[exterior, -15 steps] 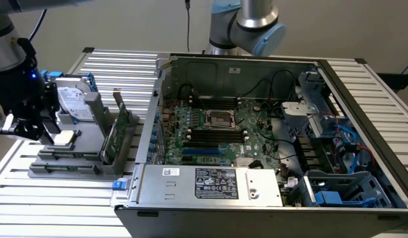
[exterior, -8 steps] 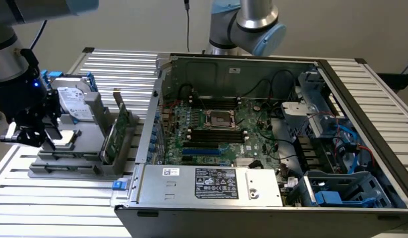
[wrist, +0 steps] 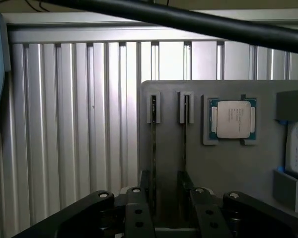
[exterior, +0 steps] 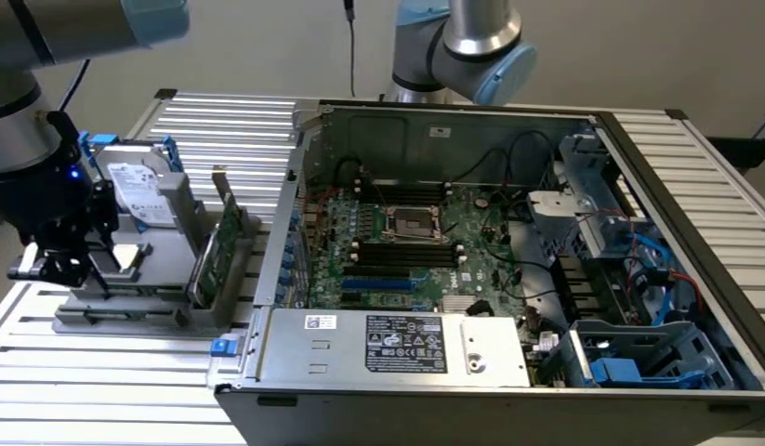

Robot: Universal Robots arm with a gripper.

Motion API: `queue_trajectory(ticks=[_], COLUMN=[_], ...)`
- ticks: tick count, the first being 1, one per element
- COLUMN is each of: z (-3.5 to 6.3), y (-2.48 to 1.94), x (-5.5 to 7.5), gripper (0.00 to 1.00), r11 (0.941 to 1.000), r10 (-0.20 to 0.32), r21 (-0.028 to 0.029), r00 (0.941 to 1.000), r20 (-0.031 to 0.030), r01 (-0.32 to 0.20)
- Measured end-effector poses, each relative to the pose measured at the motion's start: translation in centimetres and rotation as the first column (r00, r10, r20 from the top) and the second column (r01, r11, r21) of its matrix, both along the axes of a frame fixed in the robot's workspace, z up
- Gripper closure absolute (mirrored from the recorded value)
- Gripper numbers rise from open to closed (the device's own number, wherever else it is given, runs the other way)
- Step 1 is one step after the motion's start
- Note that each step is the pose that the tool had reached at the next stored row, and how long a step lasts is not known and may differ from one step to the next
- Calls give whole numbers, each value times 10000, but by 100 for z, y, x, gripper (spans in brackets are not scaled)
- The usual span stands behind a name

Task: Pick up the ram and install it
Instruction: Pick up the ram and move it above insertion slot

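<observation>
the gripper (wrist: 165, 184) hangs over the grey holder (wrist: 228, 168), jaws part open and holding nothing. at its 2 black fingers (wrist: 139, 208) the ram (wrist: 153, 148) stands on edge in a slot of the holder, a thin dark line, with a 2nd thin edge (wrist: 185, 146) in the slot just beside it; whether a finger touches either i cannot tell. past them a cpu (wrist: 232, 119) lies flat in its recess. in the exterior view a hard drive (exterior: 144, 190) and an upright green card (exterior: 218, 251) share the holder, and the open computer case (exterior: 456, 130) sits to the exterior view's right on the slatted table (exterior: 110, 372)
</observation>
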State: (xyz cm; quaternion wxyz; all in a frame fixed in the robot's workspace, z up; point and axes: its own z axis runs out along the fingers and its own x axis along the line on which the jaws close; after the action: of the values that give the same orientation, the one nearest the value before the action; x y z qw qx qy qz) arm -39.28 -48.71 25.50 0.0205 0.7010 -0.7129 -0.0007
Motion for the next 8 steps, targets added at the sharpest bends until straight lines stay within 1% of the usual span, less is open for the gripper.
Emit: queue_trajectory(ticks=[3, 8], z=[-54, -145], y=[-10, -49], x=[1, 1], gripper=[64, 64], r11=[10000, 10000], r10=[1, 0], r21=[0, 0], r00=[10000, 10000], r20=[-1, 0], r01=[-1, 0])
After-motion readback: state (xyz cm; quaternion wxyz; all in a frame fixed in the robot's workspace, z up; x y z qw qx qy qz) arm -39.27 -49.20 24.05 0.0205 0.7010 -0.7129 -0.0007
